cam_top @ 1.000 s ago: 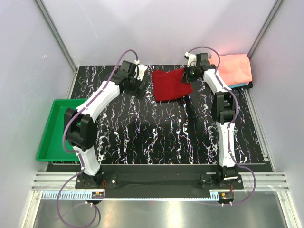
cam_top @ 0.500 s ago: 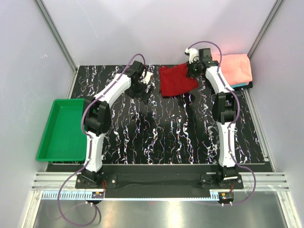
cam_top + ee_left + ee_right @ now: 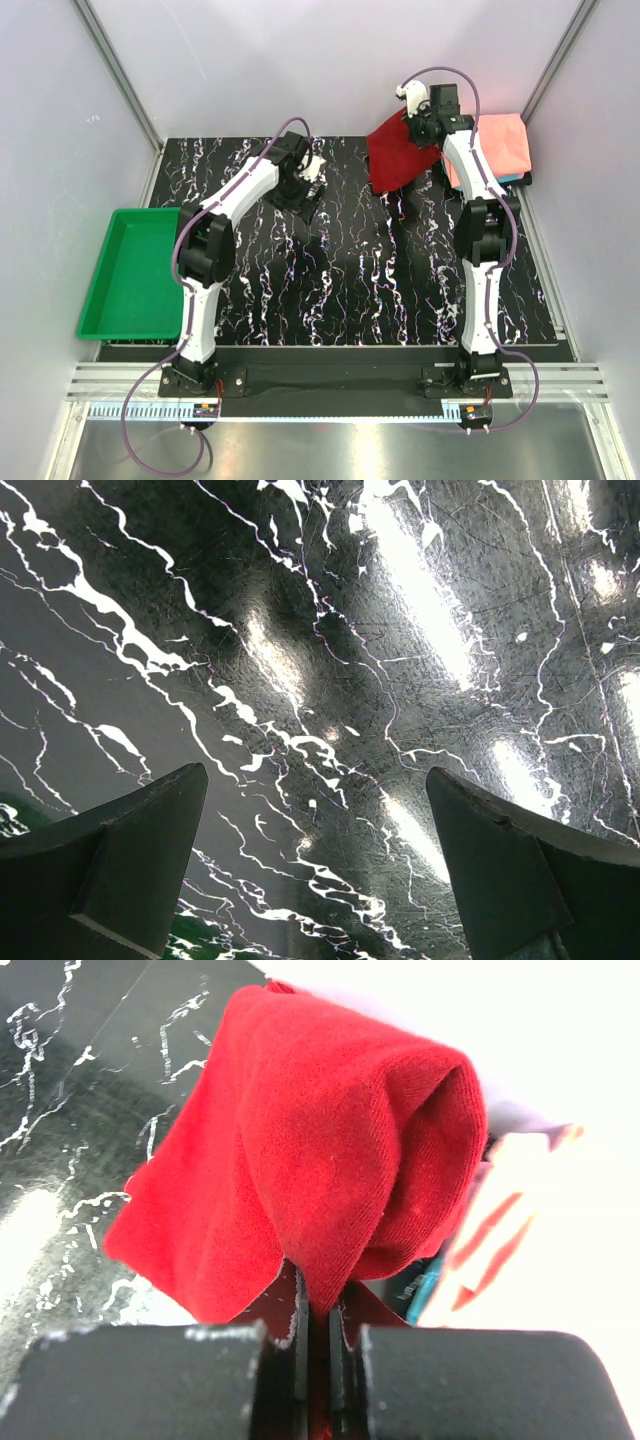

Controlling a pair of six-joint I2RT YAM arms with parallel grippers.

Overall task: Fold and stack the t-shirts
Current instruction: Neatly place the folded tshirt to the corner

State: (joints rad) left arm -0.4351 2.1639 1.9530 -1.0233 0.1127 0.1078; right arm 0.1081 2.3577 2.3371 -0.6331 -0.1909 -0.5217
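The right hand (image 3: 318,1305) is clamped tight on a fold of the dark red t-shirt (image 3: 398,155), which drapes out ahead of its fingers. Just to that hand's right, the salmon-pink t-shirt (image 3: 500,143) lies folded, a teal edge (image 3: 516,178) showing beneath. Well off to its left, the left hand (image 3: 310,775) hangs spread wide over the counter (image 3: 350,285).

A shallow rectangular green plastic tray (image 3: 104,262) sits at the left edge of the black, white-veined marble-patterned tabletop (image 3: 350,290), overhanging it towards the near-left corner. A ribbed aluminium rail (image 3: 330,381) runs along the near edge, and pale grey panels (image 3: 300,60) wall the far and side edges.
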